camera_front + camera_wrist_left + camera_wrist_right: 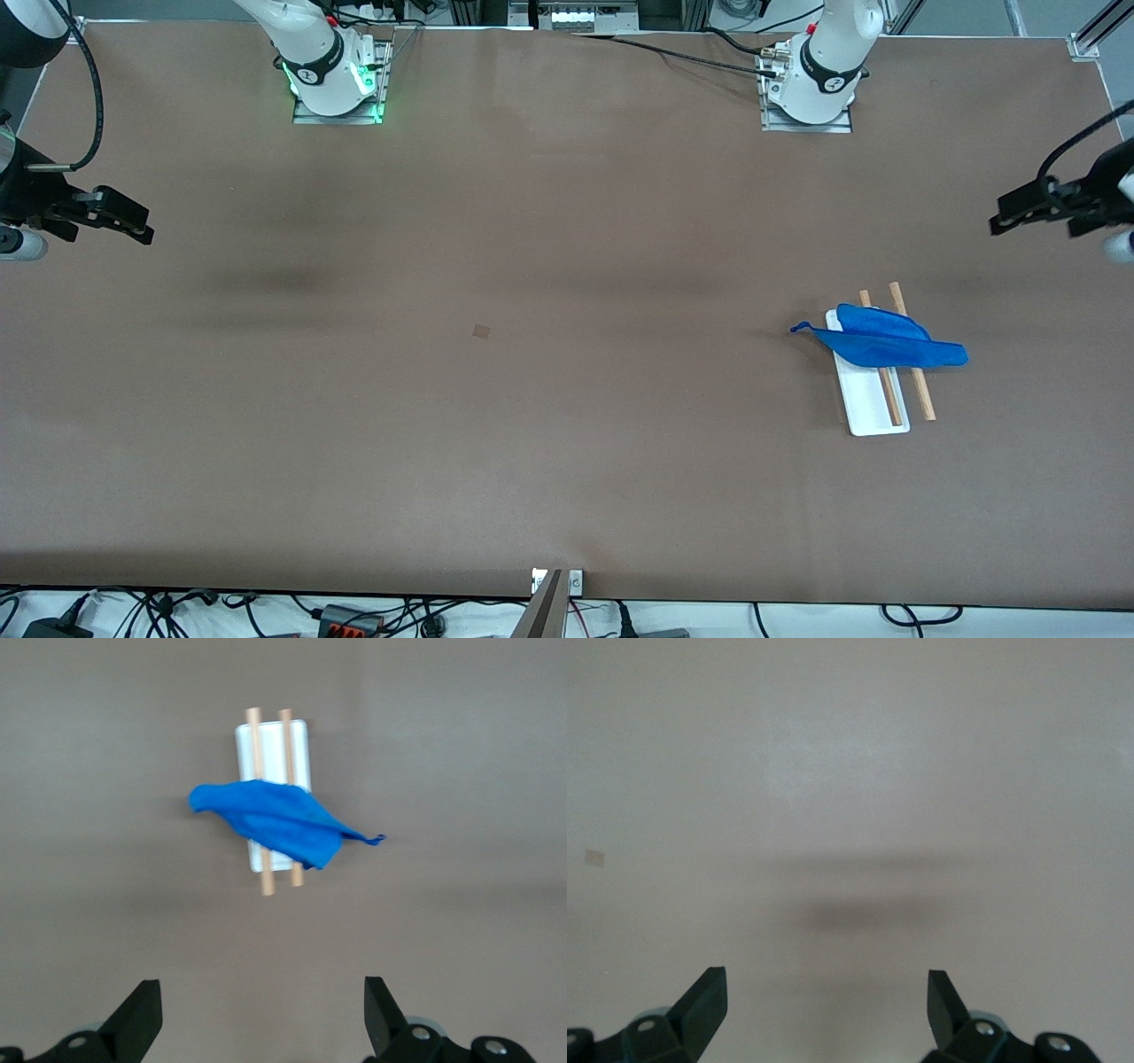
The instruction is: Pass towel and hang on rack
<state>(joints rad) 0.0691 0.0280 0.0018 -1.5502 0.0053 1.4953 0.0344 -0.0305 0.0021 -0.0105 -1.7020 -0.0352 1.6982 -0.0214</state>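
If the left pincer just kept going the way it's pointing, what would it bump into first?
Probably the bare table. The open left pincer looks down at it, and the blue towel draped over the rack lies farther along, though depth is hard to judge.

My front camera sits high, facing both bases, taking in the whole counter (532,425); my left wrist camera looks down from well above, sharing the rack (873,416) and towel (886,344) with it; my right wrist camera shows bare counter only.
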